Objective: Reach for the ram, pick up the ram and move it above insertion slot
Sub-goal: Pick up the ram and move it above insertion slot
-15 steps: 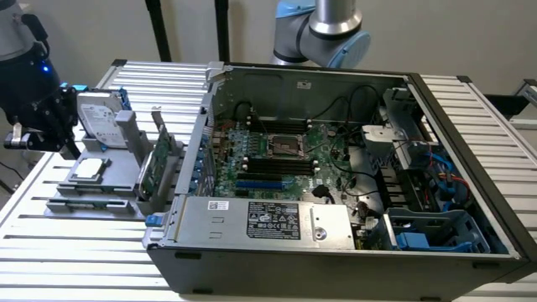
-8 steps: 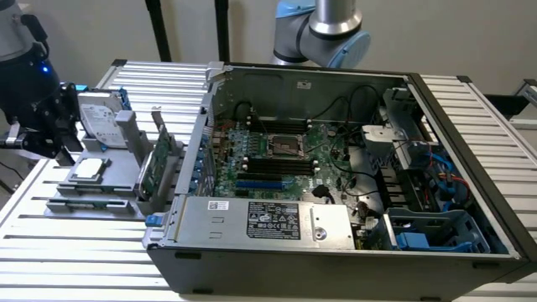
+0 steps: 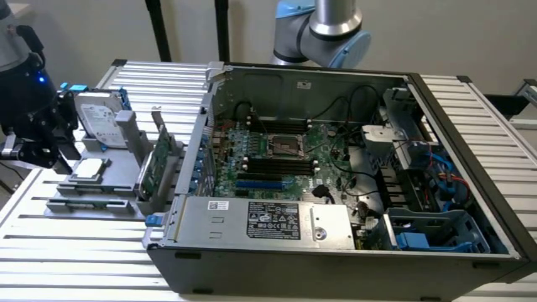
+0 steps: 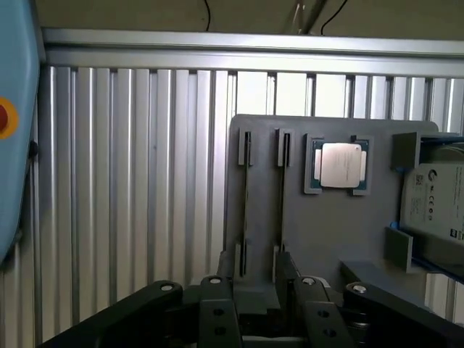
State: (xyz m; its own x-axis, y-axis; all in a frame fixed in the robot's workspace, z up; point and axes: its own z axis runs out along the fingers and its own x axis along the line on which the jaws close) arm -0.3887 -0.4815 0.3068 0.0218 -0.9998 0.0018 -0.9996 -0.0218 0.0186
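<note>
— Ram [image 4: 246,210]: where do we find it?
— On edge in the gray holder [image 4: 326,232], just ahead of our end effector [image 4: 261,290], long axis running straight away from it. End effector released, holding nothing.

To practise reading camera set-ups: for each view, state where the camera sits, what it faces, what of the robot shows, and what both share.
Exterior view: off the arm, raised, looking down on the open computer case and grey fixture; an arm joint and the gripper show.
Wrist view: on the wrist, facing that fixture past the gripper's links.
Shared: fixture, processor chip, hard drive, gripper.
</note>
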